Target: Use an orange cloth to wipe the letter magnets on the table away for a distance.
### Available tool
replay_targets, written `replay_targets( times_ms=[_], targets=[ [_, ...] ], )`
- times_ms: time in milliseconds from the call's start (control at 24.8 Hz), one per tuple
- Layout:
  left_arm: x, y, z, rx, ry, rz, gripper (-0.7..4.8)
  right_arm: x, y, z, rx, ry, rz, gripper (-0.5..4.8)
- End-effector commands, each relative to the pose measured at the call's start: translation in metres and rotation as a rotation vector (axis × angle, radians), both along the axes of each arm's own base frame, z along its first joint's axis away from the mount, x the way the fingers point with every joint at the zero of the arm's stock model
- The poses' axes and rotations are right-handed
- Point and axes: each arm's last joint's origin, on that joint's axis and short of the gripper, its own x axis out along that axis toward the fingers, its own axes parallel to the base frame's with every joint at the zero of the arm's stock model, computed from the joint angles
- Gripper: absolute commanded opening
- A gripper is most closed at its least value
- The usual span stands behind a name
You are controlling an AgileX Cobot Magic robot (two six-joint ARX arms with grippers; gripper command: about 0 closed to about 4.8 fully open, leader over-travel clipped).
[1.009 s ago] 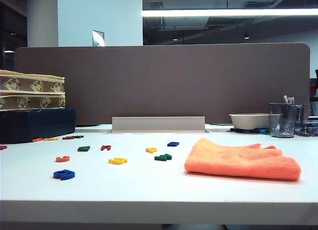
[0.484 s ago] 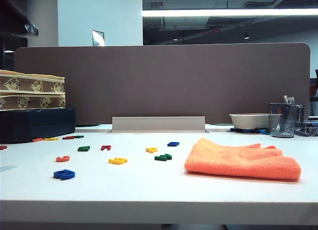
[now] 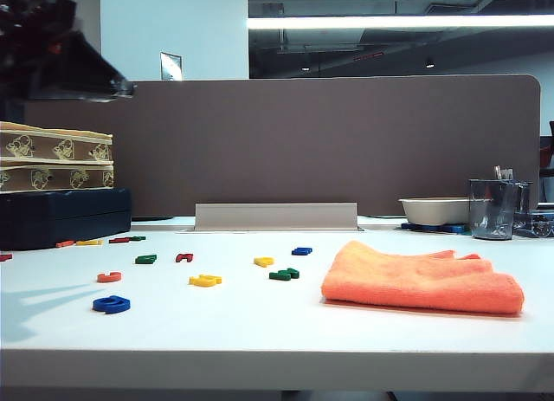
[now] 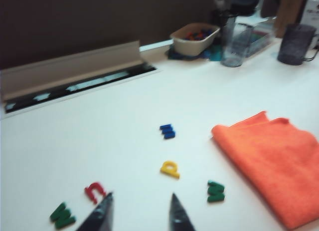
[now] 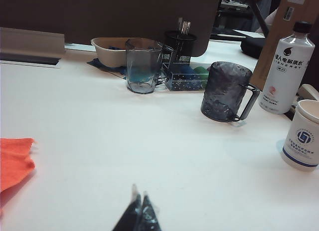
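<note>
The orange cloth lies folded on the right of the white table; it also shows as the orange cloth and the orange cloth's edge. Letter magnets are scattered left of it: blue, yellow, green. My left gripper hovers open over the table, nothing between its fingers, with a red magnet, a yellow magnet and a green magnet close ahead. The left arm is high at the left. My right gripper is shut and empty over bare table.
Stacked boxes on a dark case stand back left. A bowl and a tumbler sit back right before the divider panel. A grey mug, a bottle and a paper cup stand further right.
The left arm has come into the exterior view at the upper left and throws a shadow on the table's left. Cloth and magnets lie where they were.
</note>
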Motion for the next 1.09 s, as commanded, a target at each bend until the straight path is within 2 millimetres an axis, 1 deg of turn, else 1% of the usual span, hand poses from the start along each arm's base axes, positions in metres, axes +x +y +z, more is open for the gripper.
replay_targets(
  times_ms=[40, 121, 161, 323, 444, 525, 565, 606, 646, 767, 807, 848, 888, 928, 969, 1090],
  targets=[
    [0.005, -0.012, -0.002, -0.01, -0.034, -0.053, 1.24, 0.0, 0.0, 0.002, 0.001, -0.022, -0.001, -0.01],
    [0.011, -0.023, -0.005, 0.0, -0.003, -0.092, 1.24, 0.0, 0.0, 0.002, 0.001, -0.022, 0.0, -0.01],
    [0.015, -0.032, -0.004, 0.005, 0.008, -0.12, 1.25, 0.0, 0.0, 0.002, 0.001, -0.022, 0.0, -0.01],
    [0.034, -0.065, 0.004, 0.036, -0.001, -0.21, 1.23, 0.0, 0.0, 0.002, 0.001, -0.022, 0.0, -0.01],
    [0.049, -0.081, 0.006, 0.049, 0.005, -0.238, 1.23, 0.0, 0.0, 0.002, 0.001, -0.022, 0.0, -0.01],
    [0.06, -0.091, 0.003, 0.053, 0.022, -0.27, 1.32, 0.0, 0.0, 0.002, 0.001, -0.022, 0.0, -0.01],
    [0.067, -0.098, 0.001, 0.057, 0.035, -0.287, 1.76, 0.0, 0.0, 0.002, 0.001, -0.022, 0.0, -0.01],
    [0.07, -0.103, -0.002, 0.059, 0.044, -0.302, 2.06, 0.0, 0.0, 0.002, 0.001, -0.022, 0.0, -0.01],
    [0.074, -0.112, -0.005, 0.065, 0.056, -0.319, 2.12, 0.0, 0.0, 0.002, 0.001, -0.022, -0.001, -0.01],
    [0.079, -0.133, -0.011, 0.075, 0.072, -0.365, 2.12, 0.0, 0.0, 0.002, 0.001, -0.022, -0.001, -0.01],
    [0.081, -0.144, -0.014, 0.079, 0.076, -0.39, 2.12, 0.0, 0.0, 0.002, 0.001, -0.022, 0.0, -0.01],
    [0.082, -0.151, -0.015, 0.08, 0.078, -0.404, 2.12, 0.0, 0.0, 0.002, 0.001, -0.022, 0.0, -0.01],
    [0.083, -0.164, -0.019, 0.086, 0.086, -0.429, 2.12, 0.0, 0.0, 0.002, 0.001, -0.022, -0.001, -0.01],
    [0.085, -0.17, -0.023, 0.09, 0.092, -0.44, 2.12, 0.0, 0.0, 0.002, 0.001, -0.022, 0.0, -0.01],
    [0.087, -0.18, -0.029, 0.101, 0.101, -0.456, 2.12, 0.0, 0.0, 0.002, 0.001, -0.022, 0.0, -0.01],
    [0.094, -0.195, -0.047, 0.134, 0.131, -0.478, 2.12, 0.0, 0.0, 0.002, 0.001, -0.022, 0.0, -0.01]
  ],
)
